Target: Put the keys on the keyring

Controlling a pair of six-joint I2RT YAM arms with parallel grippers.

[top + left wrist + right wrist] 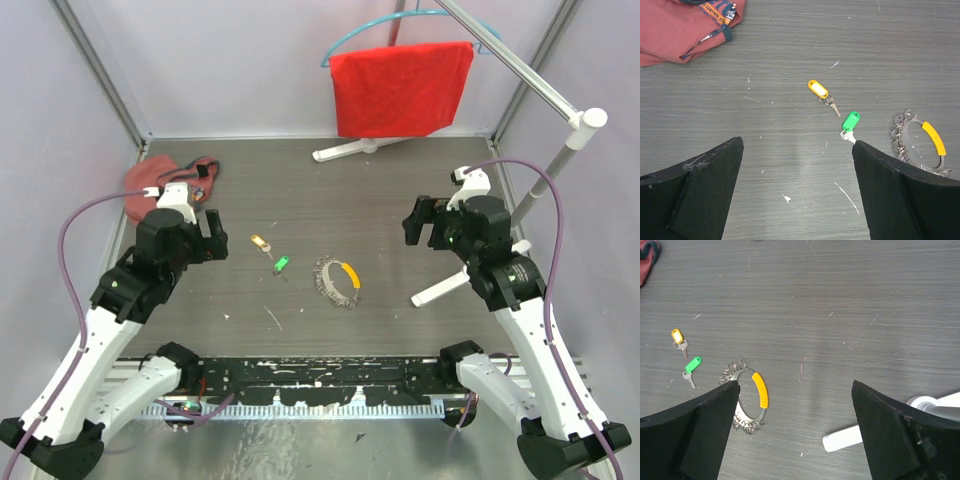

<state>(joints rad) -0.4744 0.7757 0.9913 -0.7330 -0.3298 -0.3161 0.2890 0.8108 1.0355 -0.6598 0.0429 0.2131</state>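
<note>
Left of the keyring (337, 281), both keys are lying flat on the tabletop (400, 190) — green key (281, 264) just beside the ring, yellow key (260, 242) further out and further back. Ring, green and yellow are forming one rough diagonal running from the keyring toward the far left. Yellow key's long axis is lying along that diagonal; green key is sitting crosswise to it. Blades are too small to read further.

Keyring is lying flat, with its orange segment on the side facing away from the keys.

Left claw (215, 237) is hanging left of the keyring, beyond both keys, jaws spread wide and holding nothing. Right claw (420, 222) is hanging right of the keyring and slightly back, equally wide and empty.

My read: the left claw is sitting nearer the keys and the right claw nearer the ring, so the left is looking like the key picker and the right the ring holder. Yellow key is the closer first target — the wrist will likely be needing a turn to close across its axis.

White stand foot (440, 288) is lying right of the keyring, under the right arm's path.
</note>
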